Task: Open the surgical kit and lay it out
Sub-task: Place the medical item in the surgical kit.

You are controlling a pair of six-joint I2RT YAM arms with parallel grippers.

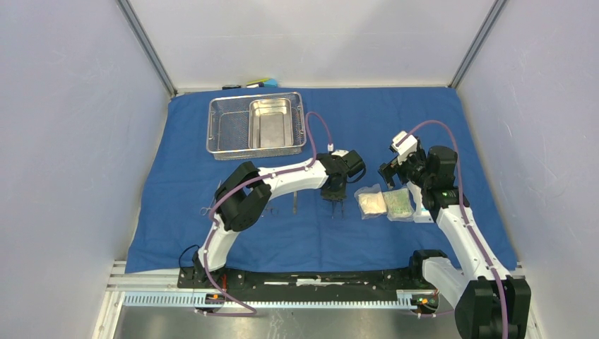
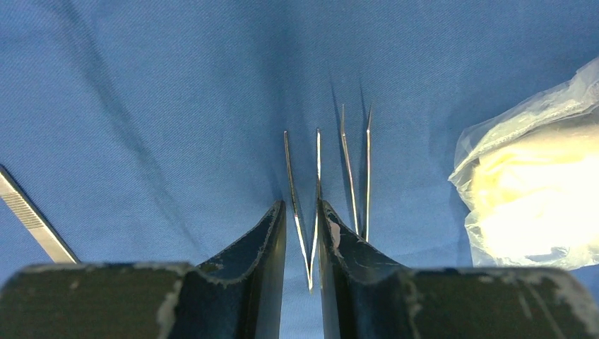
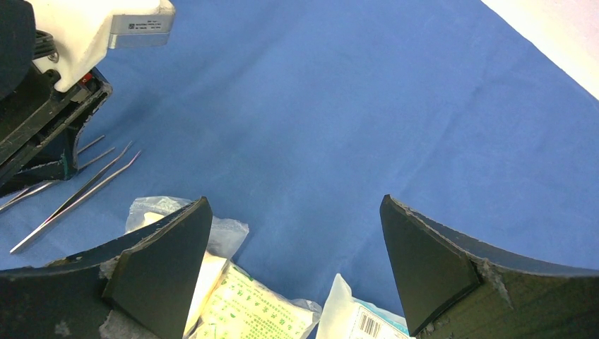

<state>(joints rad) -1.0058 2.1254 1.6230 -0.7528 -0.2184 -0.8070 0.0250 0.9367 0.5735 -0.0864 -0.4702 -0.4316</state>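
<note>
The surgical kit lies spread on the blue cloth [image 1: 353,120]. At the back left stands the wire-mesh tray [image 1: 229,127] with the steel pan [image 1: 270,123] in it. My left gripper [image 1: 336,201] [image 2: 302,205] points down at mid-cloth, its jaws a little apart. A pair of tweezers [image 2: 292,176] lies between them, with a sliver of cloth showing on its left side. A second pair [image 2: 367,176] [image 3: 74,201] lies just to its right. Three packets [image 1: 371,203] [image 1: 399,205] [image 1: 422,210] sit in a row further right. My right gripper [image 1: 390,176] [image 3: 295,200] hangs wide open and empty above them.
Another slim instrument [image 1: 294,201] [image 2: 32,222] lies left of the tweezers. Scissor-like handles [image 1: 206,210] peek out from behind the left arm's elbow. A small yellow-and-blue block toy [image 1: 261,83] sits beyond the cloth's far edge. Walls close in the left, right and back.
</note>
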